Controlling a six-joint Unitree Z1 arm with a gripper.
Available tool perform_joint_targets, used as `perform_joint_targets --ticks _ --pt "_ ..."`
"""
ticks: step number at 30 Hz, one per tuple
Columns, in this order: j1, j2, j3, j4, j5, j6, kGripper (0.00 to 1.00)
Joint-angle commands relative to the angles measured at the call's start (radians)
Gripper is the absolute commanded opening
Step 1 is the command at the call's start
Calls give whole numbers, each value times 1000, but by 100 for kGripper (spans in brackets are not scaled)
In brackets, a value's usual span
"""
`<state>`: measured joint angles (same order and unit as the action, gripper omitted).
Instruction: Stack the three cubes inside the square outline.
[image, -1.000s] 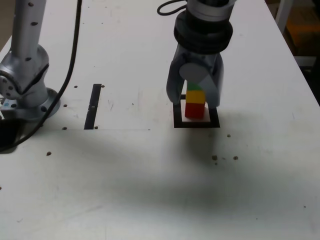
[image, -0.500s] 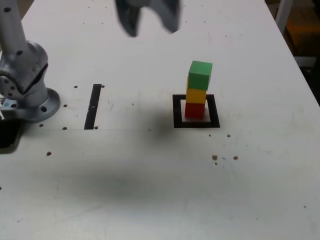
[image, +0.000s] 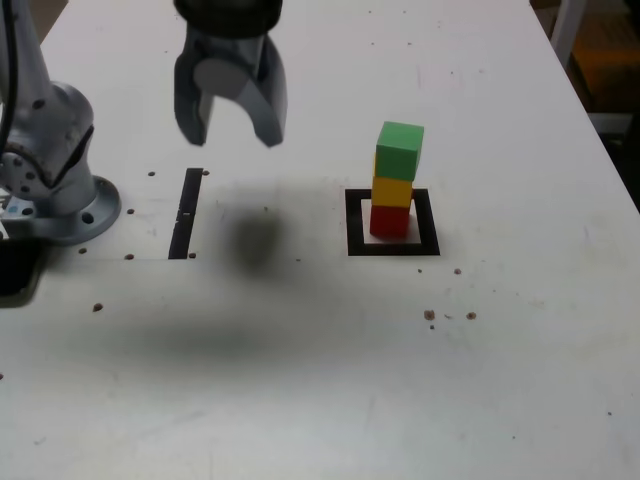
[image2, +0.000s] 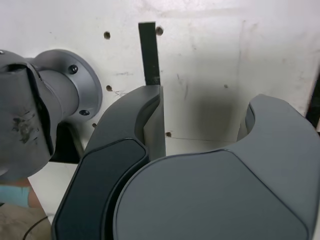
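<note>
Directly beneath the grey two-fingered gripper (image: 232, 125) lies bare white tabletop (image: 300, 380) with only the gripper's own dark shadow on it. Its jaws stand parted with nothing between them, and the wrist view confirms an empty gap through which the table shows. Just beside that shadow, toward the exterior view's left, runs the straight strip of black tape (image: 187, 212), and beyond it sits the arm's round grey metal base (image: 55, 170).

Well apart from the gripper, toward the exterior view's right, stands the stack. The small red cube (image: 390, 220) rests inside the thin black tape square outline (image: 392, 248), the yellow cube (image: 392, 191) sits on it, and the green cube (image: 400, 150) tops the pile. As I judge it, the stacking is done, so the main risk from here is undoing it.

The green cube looks slightly turned and shifted toward the exterior view's right against the yellow one, so it overhangs a little. A knock to the table or a jolt from the arm could tip it off. A sweep of the gripper back toward the stack at this height would strike the upper cubes. The red cube also seems to sit with its front close to the near edge of the outline, so any nudge might push it onto the tape.
</note>
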<state>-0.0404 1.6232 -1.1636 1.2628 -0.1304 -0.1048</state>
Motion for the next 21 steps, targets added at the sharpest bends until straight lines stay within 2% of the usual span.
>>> perform_joint_targets --ticks 1,6,9,15,21 --pt "4 6 47 -36 -19 2 63" --pt "4 33 185 -165 -96 20 63" --pt "4 49 230 -222 -123 38 62" --pt "4 89 279 -320 -150 80 62" --pt "4 97 285 -339 -150 88 62"
